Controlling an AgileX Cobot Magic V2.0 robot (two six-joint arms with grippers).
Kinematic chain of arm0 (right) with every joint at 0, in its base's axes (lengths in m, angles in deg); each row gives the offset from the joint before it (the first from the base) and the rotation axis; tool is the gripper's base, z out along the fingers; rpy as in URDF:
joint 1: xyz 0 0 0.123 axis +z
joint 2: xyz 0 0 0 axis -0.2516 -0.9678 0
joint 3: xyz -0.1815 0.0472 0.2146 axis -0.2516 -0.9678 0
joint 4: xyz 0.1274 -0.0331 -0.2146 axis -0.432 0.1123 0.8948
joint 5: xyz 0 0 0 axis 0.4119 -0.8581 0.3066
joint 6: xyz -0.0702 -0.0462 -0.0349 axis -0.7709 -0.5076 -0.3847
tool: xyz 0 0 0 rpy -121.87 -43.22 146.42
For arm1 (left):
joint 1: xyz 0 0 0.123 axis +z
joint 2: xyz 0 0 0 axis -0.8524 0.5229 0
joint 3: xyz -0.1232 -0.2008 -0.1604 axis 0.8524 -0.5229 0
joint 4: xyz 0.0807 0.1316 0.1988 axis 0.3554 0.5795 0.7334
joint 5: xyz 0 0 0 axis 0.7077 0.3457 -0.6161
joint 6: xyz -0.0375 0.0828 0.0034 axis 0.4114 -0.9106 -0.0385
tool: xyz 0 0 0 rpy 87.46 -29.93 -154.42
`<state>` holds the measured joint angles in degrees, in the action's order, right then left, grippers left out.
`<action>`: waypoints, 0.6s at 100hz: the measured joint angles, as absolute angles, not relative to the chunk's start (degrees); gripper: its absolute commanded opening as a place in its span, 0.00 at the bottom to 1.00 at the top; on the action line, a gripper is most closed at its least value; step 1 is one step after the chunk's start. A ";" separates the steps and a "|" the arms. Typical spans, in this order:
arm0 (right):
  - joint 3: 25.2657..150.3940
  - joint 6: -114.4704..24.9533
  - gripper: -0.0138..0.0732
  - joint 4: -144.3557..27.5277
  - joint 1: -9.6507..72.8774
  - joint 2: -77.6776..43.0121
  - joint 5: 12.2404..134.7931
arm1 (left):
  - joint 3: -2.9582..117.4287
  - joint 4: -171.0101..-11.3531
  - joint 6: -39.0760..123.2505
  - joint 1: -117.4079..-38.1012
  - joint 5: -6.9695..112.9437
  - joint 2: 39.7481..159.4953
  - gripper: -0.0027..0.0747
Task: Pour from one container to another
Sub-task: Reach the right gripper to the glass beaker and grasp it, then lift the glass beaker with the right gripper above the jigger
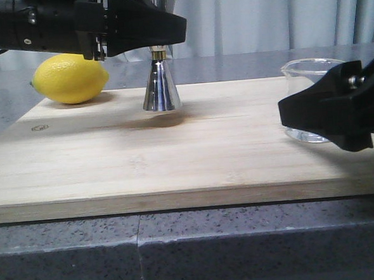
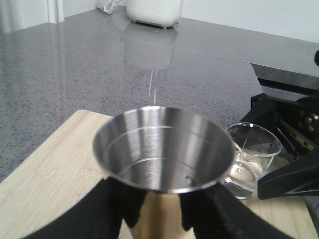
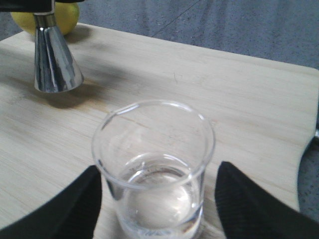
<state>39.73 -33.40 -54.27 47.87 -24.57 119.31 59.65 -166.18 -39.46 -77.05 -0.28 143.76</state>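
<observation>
Lemon (image 1: 70, 78): lying at the board's (image 1: 175, 153) far left corner. Left gripper (image 2: 164, 214): jaws closed on the jigger (image 1: 161, 84), which is held upright above mid-board toward the back, just right of the lemon. Right gripper (image 3: 159, 199): jaws closing on the beaker from either side; beaker resting near the board's right edge. Board lying on the counter (image 1: 193, 247).

Looks like a home kitchen: speckled grey stone countertop (image 1: 67, 255) under a pale wooden cutting board (image 1: 175, 160), a lemon (image 1: 70, 78) at ten o'clock, a white appliance (image 2: 152, 12) at twelve o'clock, pale curtains (image 1: 262, 15) behind.
</observation>
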 measured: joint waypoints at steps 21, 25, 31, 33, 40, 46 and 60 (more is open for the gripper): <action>39.73 -33.40 0.45 -54.27 47.87 -24.57 119.44 | 59.65 -166.18 -39.46 -77.05 -0.28 143.76 0.34; 39.73 -33.40 0.45 -54.27 47.87 -24.57 119.44 | 59.65 -166.18 -39.46 -77.05 -0.28 143.76 0.34; 39.73 -33.40 0.45 -54.27 47.87 -24.57 119.44 | 59.65 -166.18 -39.46 -77.05 -0.28 143.76 0.34; 39.73 -33.40 0.45 -54.27 47.87 -24.57 119.44 | 59.65 -166.18 -39.46 -77.05 -0.28 143.76 0.34; 40.16 -33.40 0.45 -54.50 47.87 -23.90 118.67 | 59.65 -166.18 -39.46 -77.05 -0.28 143.76 0.34; 41.54 -33.40 0.45 -54.83 47.87 -22.55 116.75 | 59.65 -166.18 -39.46 -77.05 -0.28 143.76 0.34; 47.87 -33.40 0.45 -55.10 47.87 -18.99 108.85 | 59.65 -166.18 -39.46 -77.05 -0.28 143.76 0.34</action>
<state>47.87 -33.40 -55.10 47.87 -18.99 108.85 59.65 -166.18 -39.46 -77.05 -0.28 143.76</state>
